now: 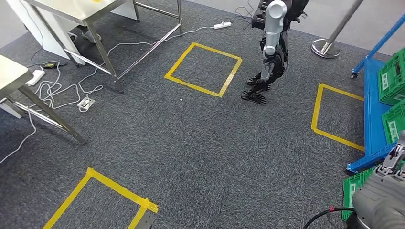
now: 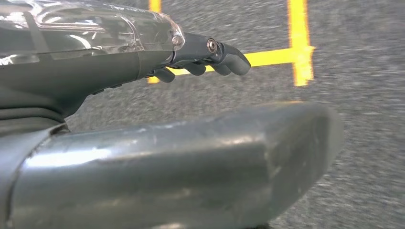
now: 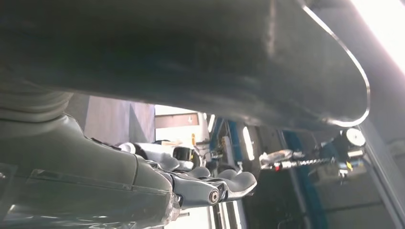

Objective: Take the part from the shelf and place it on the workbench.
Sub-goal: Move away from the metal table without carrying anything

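Our left hand hangs over the grey carpet with its fingers loosely curled and nothing between them, and our right hand likewise carries nothing, its fingers gently bent near blue uprights. We judge the task barely begun: no part is held, and we cannot pick out the part itself, though green crates sit on the blue shelf at the right edge, where it presumably waits. The steel workbench stands well apart at the far left, with white cables trailing round its legs. Between them lies open carpet marked with yellow tape squares, and another robot stands near the far square, so we would steer clear of it.
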